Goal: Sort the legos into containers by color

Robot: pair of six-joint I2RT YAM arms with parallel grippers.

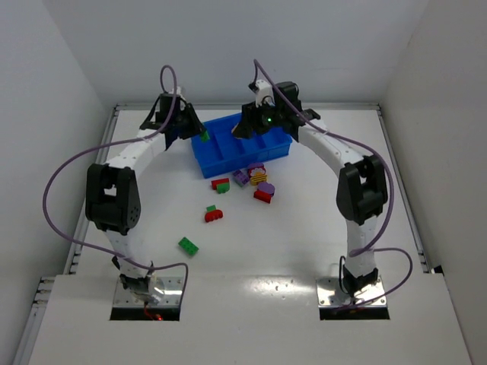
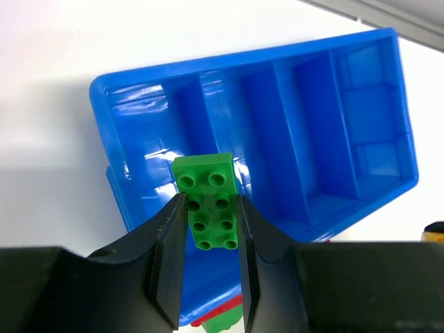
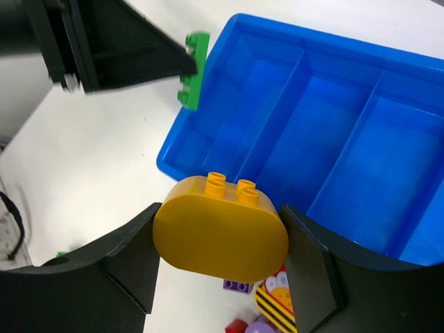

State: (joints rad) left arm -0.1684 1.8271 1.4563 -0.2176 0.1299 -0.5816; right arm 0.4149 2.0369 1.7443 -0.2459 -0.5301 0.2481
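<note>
The containers are compartments of one blue tray (image 1: 205, 161) at the table's far middle, and those I see are empty. My left gripper (image 1: 199, 134) is shut on a green lego (image 2: 208, 201), held by its long sides above the tray's (image 2: 139, 90) left end. My right gripper (image 3: 219, 223) is shut on a rounded yellow lego (image 3: 220, 236), above the near wall of the tray (image 3: 173, 156). The right wrist view shows the green lego (image 3: 195, 69) in the left fingers (image 3: 125, 55). Loose legos lie in front of the tray: red (image 1: 262, 196), purple (image 1: 241, 177), green (image 1: 188, 245).
A red-and-green pair (image 1: 221, 185), a yellow striped piece (image 1: 259, 178), a purple piece (image 1: 265, 187), a small green brick (image 1: 211, 207) and a red brick (image 1: 214, 216) also lie in front of the tray. White walls enclose the table on three sides.
</note>
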